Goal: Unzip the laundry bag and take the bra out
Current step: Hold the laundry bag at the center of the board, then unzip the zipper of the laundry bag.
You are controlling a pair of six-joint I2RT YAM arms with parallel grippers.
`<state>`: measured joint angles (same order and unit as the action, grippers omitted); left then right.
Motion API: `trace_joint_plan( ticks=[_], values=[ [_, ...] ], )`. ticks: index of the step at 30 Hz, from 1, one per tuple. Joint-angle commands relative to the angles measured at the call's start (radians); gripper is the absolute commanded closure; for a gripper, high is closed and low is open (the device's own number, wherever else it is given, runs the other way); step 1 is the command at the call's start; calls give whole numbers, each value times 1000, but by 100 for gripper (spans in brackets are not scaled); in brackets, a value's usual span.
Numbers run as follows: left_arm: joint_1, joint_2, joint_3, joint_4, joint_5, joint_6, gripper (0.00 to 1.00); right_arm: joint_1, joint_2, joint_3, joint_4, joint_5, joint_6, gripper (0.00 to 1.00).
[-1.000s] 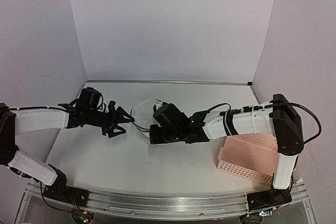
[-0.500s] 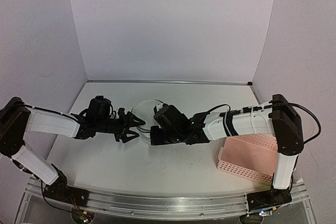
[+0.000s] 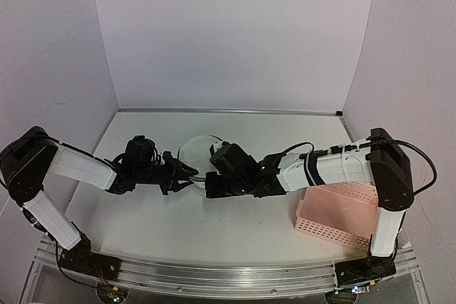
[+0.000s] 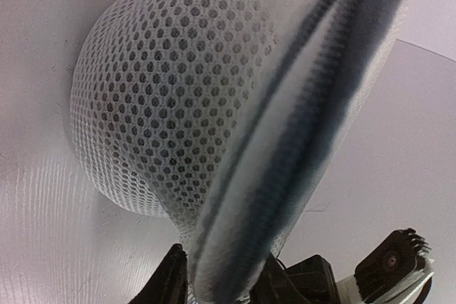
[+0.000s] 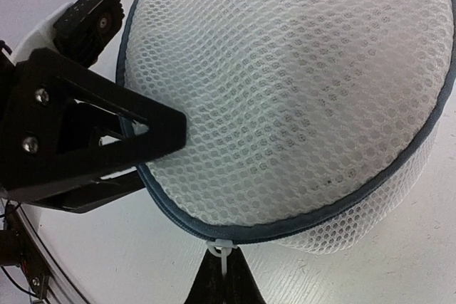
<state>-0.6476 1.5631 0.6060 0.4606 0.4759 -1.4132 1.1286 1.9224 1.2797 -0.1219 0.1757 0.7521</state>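
The laundry bag (image 3: pixel 197 152) is a white mesh disc with a dark zipper rim, lying mid-table. It fills the left wrist view (image 4: pixel 178 97) and the right wrist view (image 5: pixel 299 83). My left gripper (image 3: pixel 187 173) is at the bag's left edge, with its jaws above and below the rim and closing on it (image 4: pixel 217 279). One of its fingers (image 5: pixel 153 133) lies on the lid. My right gripper (image 3: pixel 209 178) is at the near edge, shut on the white zipper pull (image 5: pixel 222 250). The zipper looks closed. The bra is hidden.
A pink perforated basket (image 3: pixel 335 211) stands at the near right, under the right arm's elbow. White walls enclose the table at the back and sides. The two grippers sit close together at the bag's near-left rim.
My left arm has reached right to the bag, and its jaws have come around the rim. My right gripper has stayed at the zipper pull.
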Motion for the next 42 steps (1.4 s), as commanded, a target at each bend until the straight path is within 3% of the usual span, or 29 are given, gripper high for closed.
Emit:
trace_joint_plan(
  ticks=[1, 5, 29, 42],
  values=[
    [-6, 10, 7, 104, 6, -14, 75, 4, -70, -13, 45, 6, -5, 100],
    [-6, 9, 2, 119, 8, -15, 99, 4, -82, -29, 50, 1, -8, 100],
    [9, -8, -6, 119, 167, 148, 100, 0, -292, -335, 73, 88, -398, 100],
    [14, -1, 42, 3, 291, 295, 100, -125, -436, -429, 52, -5, -558, 100]
  ],
)
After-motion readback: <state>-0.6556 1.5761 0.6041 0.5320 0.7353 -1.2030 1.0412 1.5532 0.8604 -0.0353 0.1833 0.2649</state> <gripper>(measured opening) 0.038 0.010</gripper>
